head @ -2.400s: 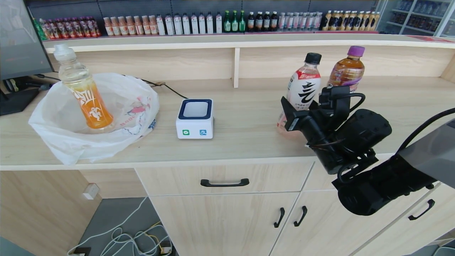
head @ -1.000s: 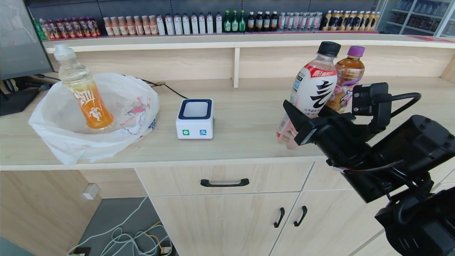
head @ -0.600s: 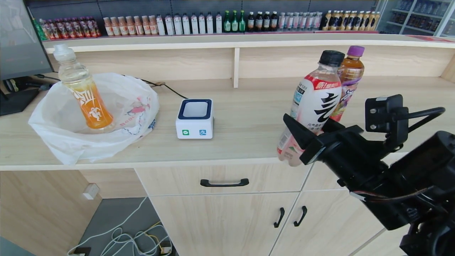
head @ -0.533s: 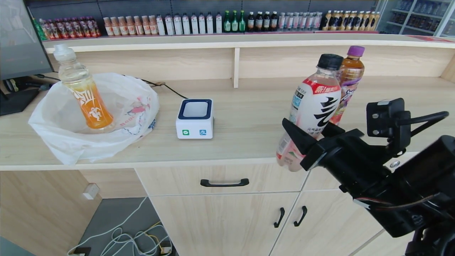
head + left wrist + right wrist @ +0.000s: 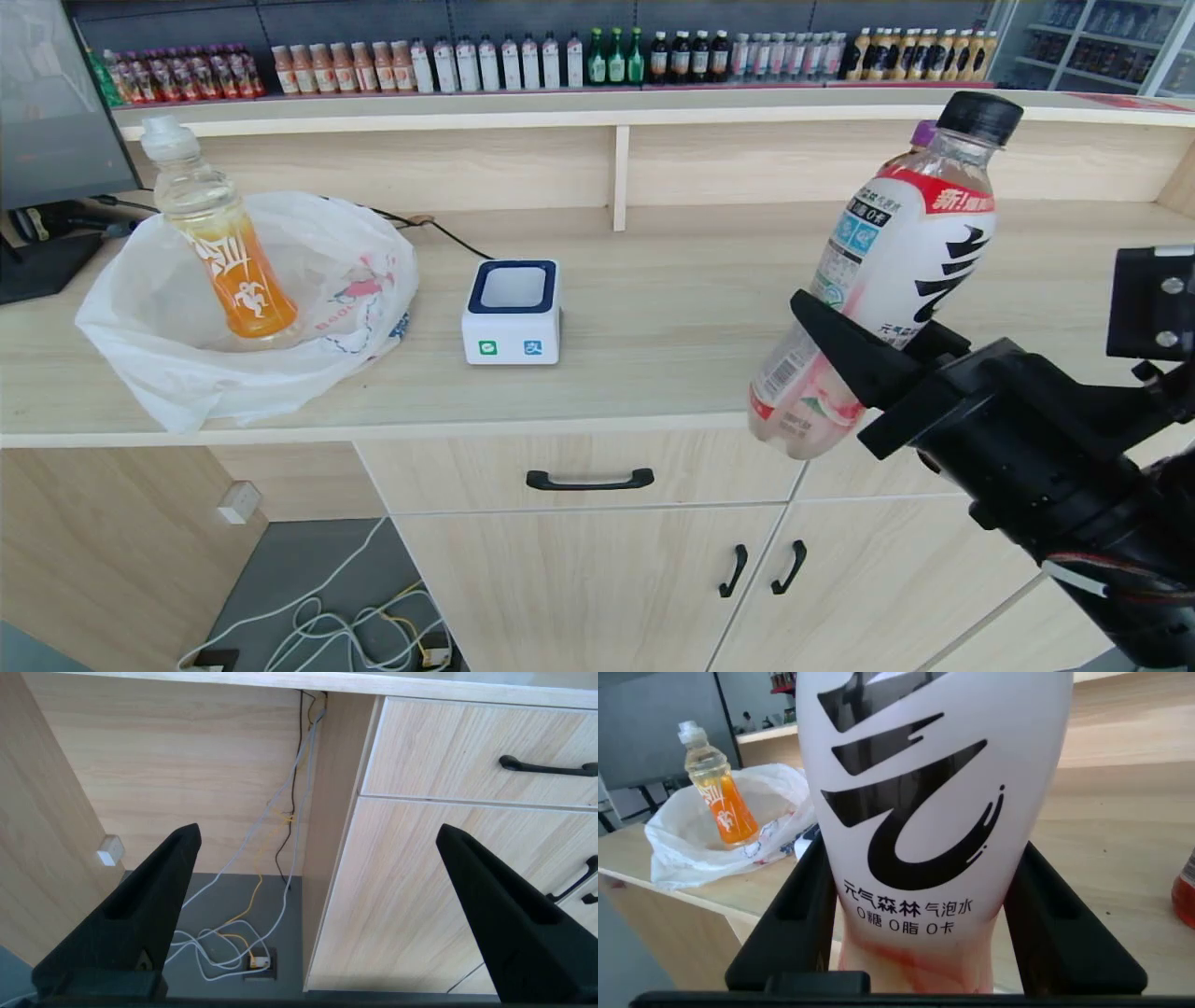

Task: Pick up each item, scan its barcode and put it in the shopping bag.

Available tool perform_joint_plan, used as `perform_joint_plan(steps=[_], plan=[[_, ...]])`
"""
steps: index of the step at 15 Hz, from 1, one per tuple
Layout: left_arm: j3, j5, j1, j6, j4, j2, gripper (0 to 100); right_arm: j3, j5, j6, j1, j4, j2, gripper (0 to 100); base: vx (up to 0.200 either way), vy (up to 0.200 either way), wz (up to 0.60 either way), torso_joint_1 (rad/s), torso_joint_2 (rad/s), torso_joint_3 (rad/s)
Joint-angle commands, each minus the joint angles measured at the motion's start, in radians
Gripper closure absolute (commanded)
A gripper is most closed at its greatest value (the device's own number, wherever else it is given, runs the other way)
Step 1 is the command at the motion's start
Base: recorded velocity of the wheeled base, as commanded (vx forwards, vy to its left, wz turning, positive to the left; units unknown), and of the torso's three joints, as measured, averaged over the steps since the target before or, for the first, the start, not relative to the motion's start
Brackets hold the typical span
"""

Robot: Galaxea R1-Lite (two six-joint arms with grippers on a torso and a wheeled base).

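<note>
Head view: right gripper (image 5: pixel 873 355) clamped on lower body of white-labelled pink drink bottle with black cap (image 5: pixel 887 271). Bottle is in the air, tilted, base over the front edge of the light wooden surface (image 5: pixel 653 317). Left wrist view: left gripper (image 5: pixel 318 840) with fingers spread wide, nothing between them, low, facing the wooden cabinet front (image 5: pixel 448 859). Farther back on the surface, white box scanner with blue-rimmed top (image 5: pixel 512 311). To its left, white plastic shopping bag (image 5: pixel 355 280), with orange drink bottle with white cap (image 5: pixel 224 247) leaning inside. Purple-capped brown bottle (image 5: pixel 922 133) mostly hidden behind the held bottle.
</note>
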Motion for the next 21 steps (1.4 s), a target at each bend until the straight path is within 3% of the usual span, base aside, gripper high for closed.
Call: perform_joint_plan(steps=[1, 3, 9, 15, 21], plan=[[0.000, 0.000, 0.000, -0.002, 0.000, 0.000, 0, 0.014, 0.077, 0.037, 0.005, -0.001, -0.043, 100, 0.000, 0.000, 0.00, 0.000, 0.00, 0.000], [0.000, 0.000, 0.000, 0.000, 0.000, 0.000, 0, 0.057, 0.176, 0.074, 0.003, -0.001, -0.050, 100, 0.000, 0.000, 0.00, 0.000, 0.00, 0.000], [0.000, 0.000, 0.000, 0.000, 0.000, 0.000, 0, 0.017, 0.374, 0.266, 0.011, -0.001, -0.047, 100, 0.000, 0.000, 0.00, 0.000, 0.00, 0.000], [0.000, 0.000, 0.000, 0.000, 0.000, 0.000, 0, -0.048, 0.387, 0.433, 0.026, -0.001, -0.017, 100, 0.000, 0.000, 0.00, 0.000, 0.00, 0.000], [0.000, 0.000, 0.000, 0.000, 0.000, 0.000, 0, -0.113, 0.414, 0.511, 0.061, -0.001, 0.003, 100, 0.000, 0.000, 0.00, 0.000, 0.00, 0.000]])
